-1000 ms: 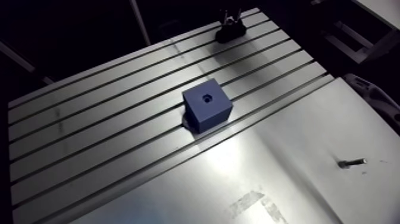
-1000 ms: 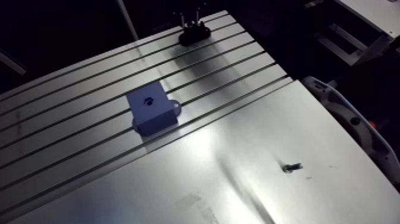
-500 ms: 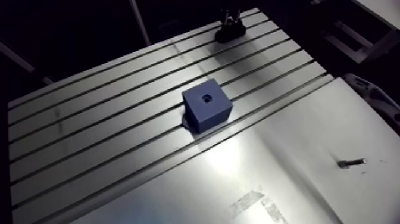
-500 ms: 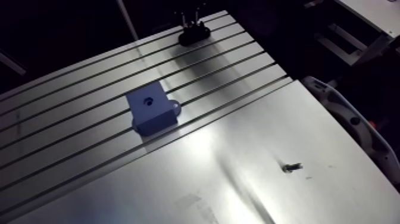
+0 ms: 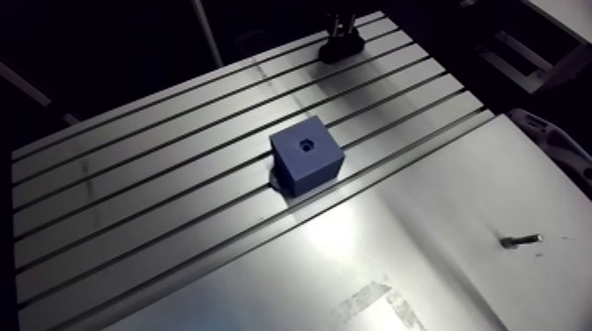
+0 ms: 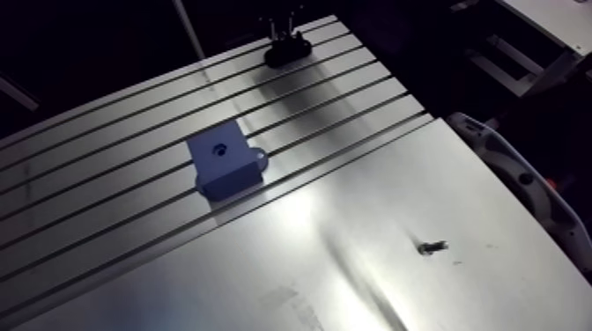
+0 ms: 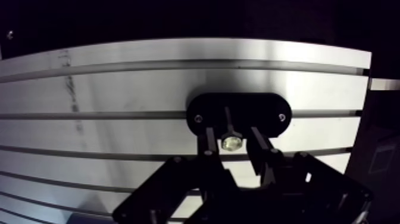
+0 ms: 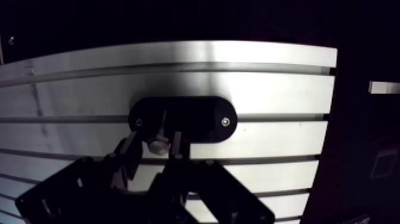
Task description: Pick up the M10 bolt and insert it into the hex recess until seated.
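So the gripper [image 7: 229, 131] is parked at the far end of the surface [image 5: 132, 176], right over the black oval holder [image 7: 268, 110] where the M10 bolt [image 7: 231, 143] stands head-up. What's changed: in the arm view the fingers [image 7: 208, 146] were clearly wider a moment ago, and they've been drawing in since. Nothing else on the table has budged. In the wrist view they now sit narrow, one on each side of the hex head, with what looks like a thin sliver of gap left on both sides, so I'd say it's not quite pinched yet.

My read is that the grab is nearly done and the lift comes next. The blue block [image 5: 306, 167] with the hex recess [image 5: 306, 145] is mid-table, well apart from the holder. There's also a loose screw [image 5: 520, 239] lying out on the plain sheet, untouched.
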Motion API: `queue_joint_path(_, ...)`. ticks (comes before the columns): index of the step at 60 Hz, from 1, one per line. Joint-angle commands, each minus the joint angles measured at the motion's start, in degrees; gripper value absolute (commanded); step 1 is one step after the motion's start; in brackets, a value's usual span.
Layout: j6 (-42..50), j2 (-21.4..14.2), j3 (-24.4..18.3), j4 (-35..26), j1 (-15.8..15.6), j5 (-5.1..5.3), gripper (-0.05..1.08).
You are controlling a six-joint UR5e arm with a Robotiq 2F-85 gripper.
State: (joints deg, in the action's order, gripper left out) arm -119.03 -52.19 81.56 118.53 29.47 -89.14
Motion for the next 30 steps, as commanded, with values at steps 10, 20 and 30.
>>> queue_joint_path(10, 0.06, 0.21, -0.05, 0.00, -0.02, -0.20, 0.62)
queue_joint_path(20, 0.06, 0.21, 0.04, 0.00, -0.02, -0.20, 0.63)
queue_joint_path(30, 0.14, 0.21, 0.04, 0.00, -0.02, -0.20, 0.65)
